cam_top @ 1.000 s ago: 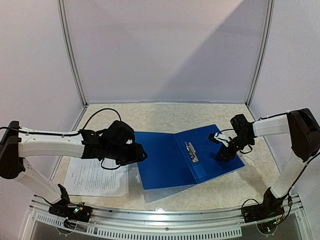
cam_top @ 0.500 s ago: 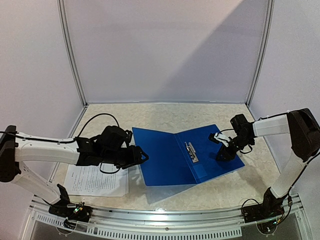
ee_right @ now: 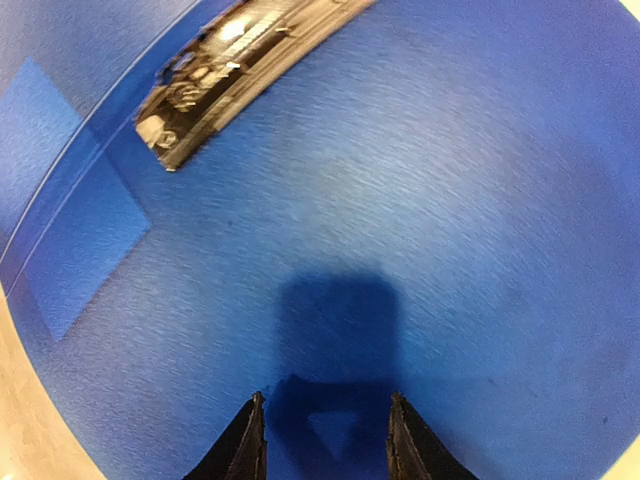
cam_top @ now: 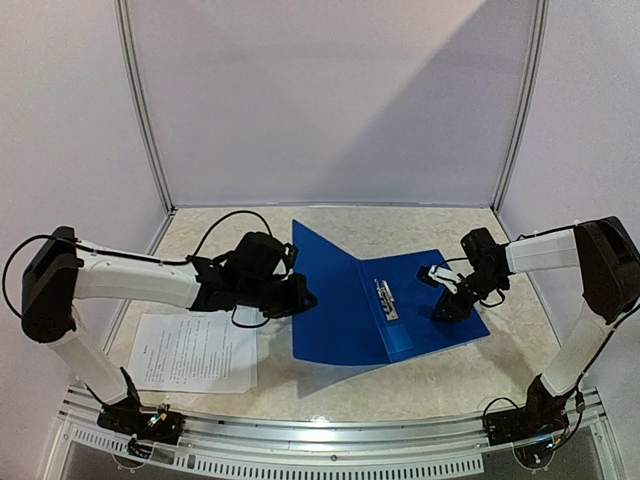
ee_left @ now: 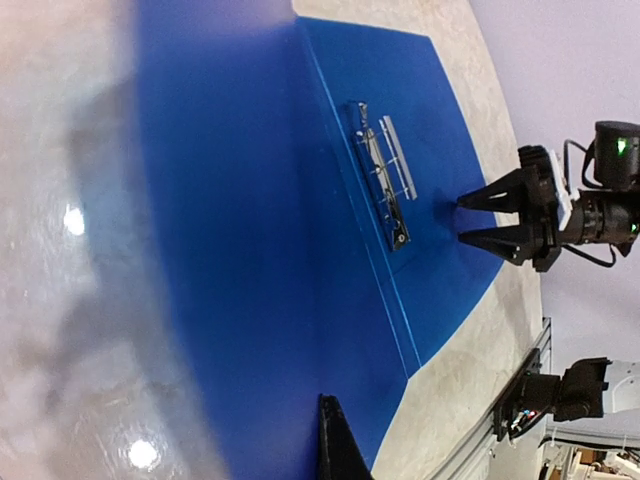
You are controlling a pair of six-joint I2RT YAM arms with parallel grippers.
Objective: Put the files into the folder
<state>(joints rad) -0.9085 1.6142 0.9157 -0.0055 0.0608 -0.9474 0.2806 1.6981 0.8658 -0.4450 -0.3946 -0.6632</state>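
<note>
1 blue folder, open, left cover tilted up.

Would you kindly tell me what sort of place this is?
Likely a robot test booth: plain white panel walls, metal posts, a marble-look tabletop, and a left arm and right arm bolted to a rail.

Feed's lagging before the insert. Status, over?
Left gripper shut on folder, left cover tilted up. Right gripper open, tips on right half. Files lie outside, left of folder. Raised cover stands between files and clip.
</note>
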